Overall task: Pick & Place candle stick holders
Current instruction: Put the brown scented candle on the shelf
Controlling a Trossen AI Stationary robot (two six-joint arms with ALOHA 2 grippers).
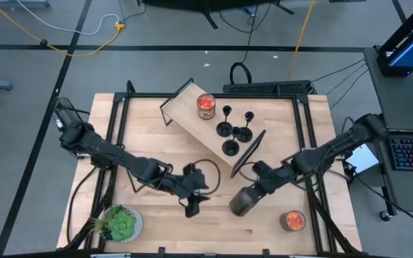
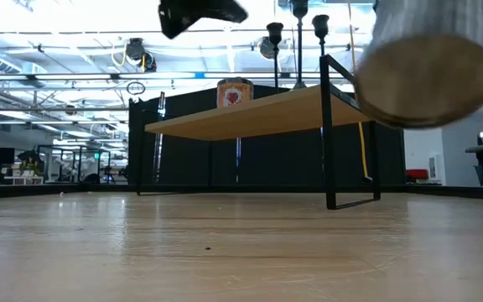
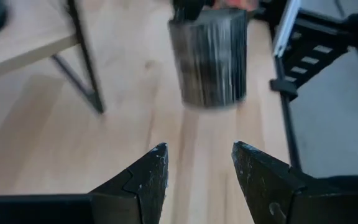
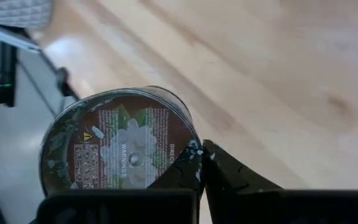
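Three small matte-black candle stick holders (image 1: 232, 133) stand by their round bases on the raised wooden shelf (image 1: 192, 118); their tops show in the low view (image 2: 298, 17). My right gripper (image 1: 255, 188) is shut on a grey cylindrical jar (image 1: 241, 203), held in the air right of the shelf (image 2: 426, 59). My left gripper (image 1: 192, 206) is open and empty above the table's near middle, left of the jar, which shows ahead of it in the left wrist view (image 3: 209, 57). My right gripper has its two fingers close together at the rim of the jar's top. The fingers themselves hide how they meet the wall. The jar is lifted clear of the table and tilted, its bottom (image 2: 422, 80) turned toward the near edge.
A jar with an orange-red top (image 1: 206, 104) stands on the shelf's far end, another (image 1: 292, 220) on the table at near right. A green plant in a pot (image 1: 120, 223) sits at near left. The shelf's black wire legs (image 2: 332, 143) stand mid-table.
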